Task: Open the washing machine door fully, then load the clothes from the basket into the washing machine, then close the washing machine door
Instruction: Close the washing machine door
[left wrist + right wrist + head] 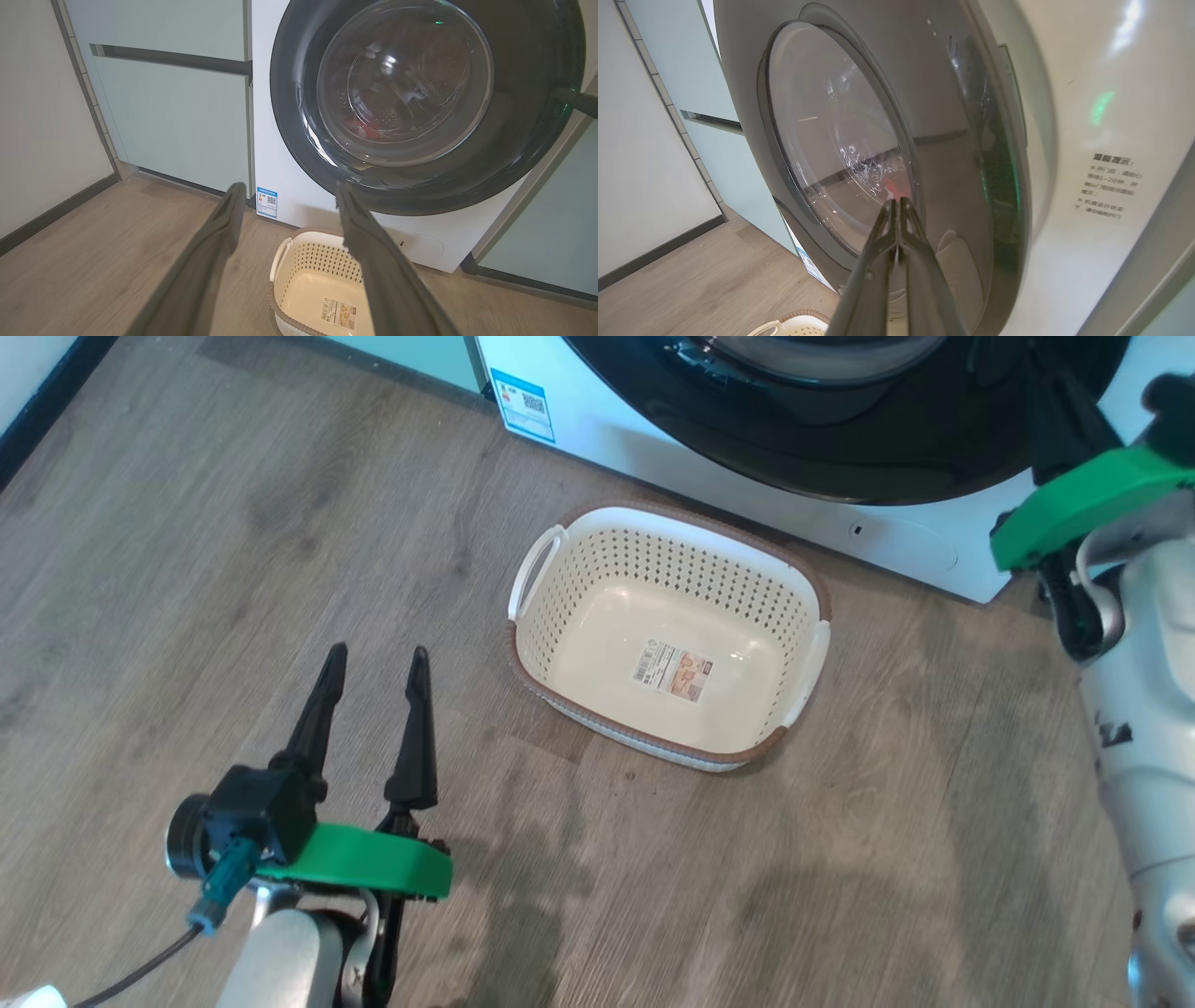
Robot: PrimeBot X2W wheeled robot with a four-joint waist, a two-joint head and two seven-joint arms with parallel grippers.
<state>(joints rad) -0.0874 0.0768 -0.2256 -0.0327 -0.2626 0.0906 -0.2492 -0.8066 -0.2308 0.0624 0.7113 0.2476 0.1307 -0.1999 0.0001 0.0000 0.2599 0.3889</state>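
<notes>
The cream basket (pixel 810 581) stands on the floor in front of the washing machine (pixel 653 439) and holds nothing but its label sticker. The washing machine door (pixel 514 140) lies against the machine's front. Red clothes (pixel 369 133) show through its glass, inside the drum. My left gripper (pixel 378 655) hovers open over the floor left of the basket, with nothing between its fingers. My right gripper (pixel 896 201) is shut on nothing, its tips against the door's (pixel 831 116) glossy face near the right rim. Its green wrist mount (pixel 1088 509) shows at the upper right.
Pale mint-green cabinet panels (pixel 177 116) flank the machine on both sides. A white wall with a dark skirting board (pixel 56 212) runs along the left. Wood-look floor (pixel 233 569) stretches around the basket.
</notes>
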